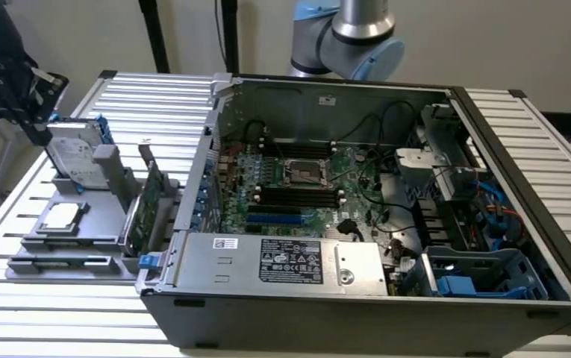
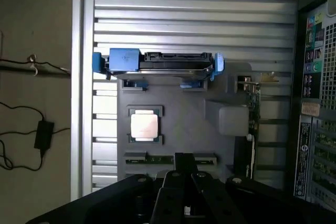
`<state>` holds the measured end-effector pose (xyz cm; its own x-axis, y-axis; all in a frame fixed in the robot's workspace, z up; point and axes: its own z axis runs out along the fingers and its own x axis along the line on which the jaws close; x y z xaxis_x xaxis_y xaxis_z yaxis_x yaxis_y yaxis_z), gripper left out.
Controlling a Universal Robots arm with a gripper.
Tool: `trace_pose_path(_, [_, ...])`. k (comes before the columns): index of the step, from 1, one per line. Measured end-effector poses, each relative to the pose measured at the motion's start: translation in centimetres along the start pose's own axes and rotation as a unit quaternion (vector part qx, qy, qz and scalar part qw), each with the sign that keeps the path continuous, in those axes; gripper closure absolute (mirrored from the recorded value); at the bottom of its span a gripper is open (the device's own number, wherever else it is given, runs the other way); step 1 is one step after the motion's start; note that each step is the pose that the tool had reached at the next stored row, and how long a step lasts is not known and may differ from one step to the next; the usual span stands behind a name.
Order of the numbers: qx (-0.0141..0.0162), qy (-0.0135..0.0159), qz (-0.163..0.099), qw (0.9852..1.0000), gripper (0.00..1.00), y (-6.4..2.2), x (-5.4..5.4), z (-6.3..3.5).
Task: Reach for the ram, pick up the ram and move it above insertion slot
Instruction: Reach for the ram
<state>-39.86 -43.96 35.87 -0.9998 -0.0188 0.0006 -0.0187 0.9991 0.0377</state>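
Observation:
The ram (image 1: 61, 262) is a thin green stick lying flat in the front slot of a grey parts holder (image 1: 86, 224), at the exterior view's left. In the wrist view the ram (image 2: 149, 158) sits just beyond my fingertips, which cover its middle. My gripper (image 1: 34, 130) hangs high above the holder, well clear of the ram. In the wrist view the gripper (image 2: 185, 157) has its two black fingers meeting at the tips, with nothing between them. The motherboard's memory slots (image 1: 290, 198) lie inside the open computer case (image 1: 365, 313).
The holder also carries a silver hard drive with blue rails (image 2: 157, 62), a square processor chip (image 2: 144, 126) and an upright green expansion card (image 1: 144, 212). The case's metal wall stands right beside the holder. A slatted metal table (image 1: 56, 306) lies under everything.

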Motion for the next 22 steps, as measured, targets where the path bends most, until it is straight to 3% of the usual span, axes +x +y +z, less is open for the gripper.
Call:
trace_pose_path(8, [0.0022,0.0000,0.000,1.0000,0.89,-2.38,0.0,-0.38])
trace_pose_path(22, [0.0140,0.0003,-0.002,0.9999,0.89,-5.26,0.1,-0.49])
